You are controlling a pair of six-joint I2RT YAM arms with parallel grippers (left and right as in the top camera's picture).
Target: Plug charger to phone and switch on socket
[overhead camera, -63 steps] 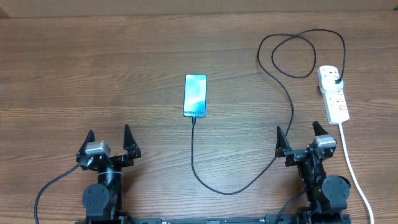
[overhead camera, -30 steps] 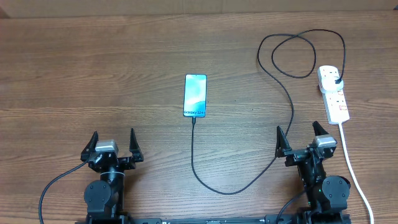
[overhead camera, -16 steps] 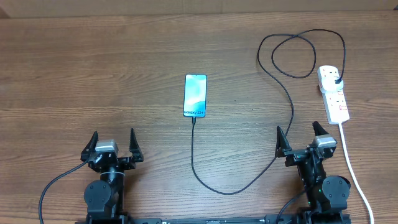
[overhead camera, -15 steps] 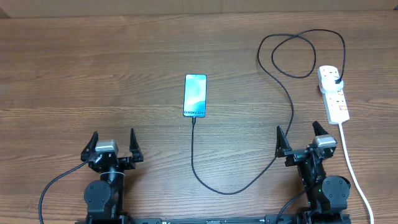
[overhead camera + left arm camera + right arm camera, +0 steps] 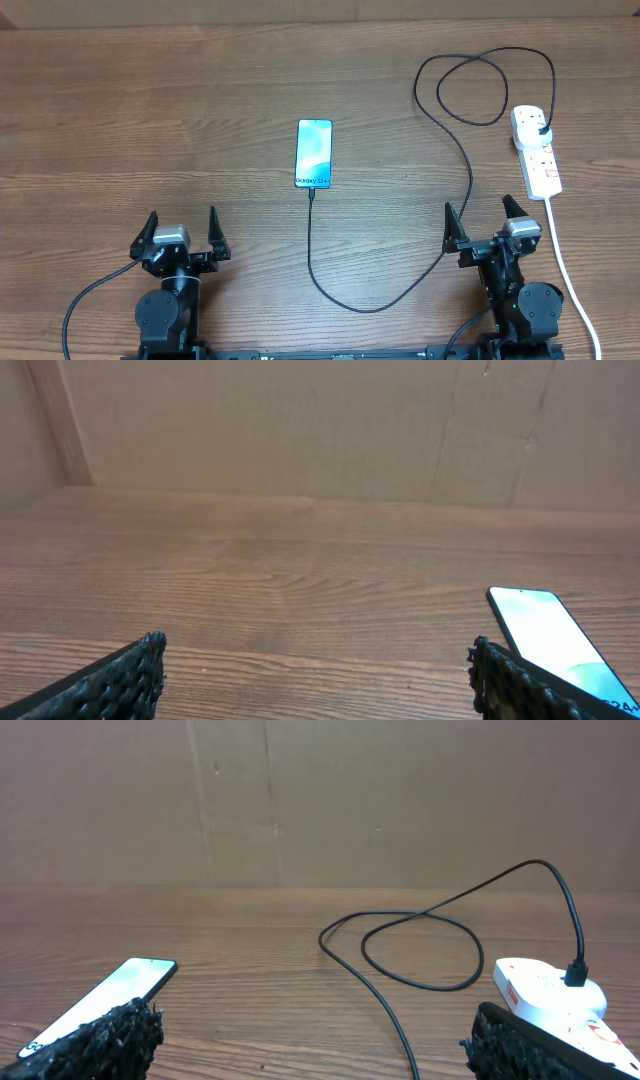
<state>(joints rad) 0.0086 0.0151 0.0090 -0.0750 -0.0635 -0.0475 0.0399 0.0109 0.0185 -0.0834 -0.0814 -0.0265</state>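
Only our left claw (image 5: pixel 181 214) has been shifting, a little toward the middle of the desk (image 5: pixel 150 110) compared with two seconds back; over the last second nothing is moving. It and our right claw (image 5: pixel 479 205) are resting at the near edge, released and spread wide, gripping nothing, and we are reading this as parked clear of the work. Beyond them the charger (image 5: pixel 309 245) is sagging in a slack curve between the arms, so nothing is tugging on either end. Its tip is meeting the near end of the phone (image 5: pixel 314 153), which is lying flat mid-desk, screen up, long axis running near to far, lettered end pointing at us. Whether the tip is fully seated we are not able to tell. Farther right, the socket (image 5: pixel 537 155) is lying roughly parallel, its white cord (image 5: pixel 563 262) trailing toward us past the right arm, the charger's black plug (image 5: pixel 542 131) sitting near its far end. Its switch is looking too small to read.
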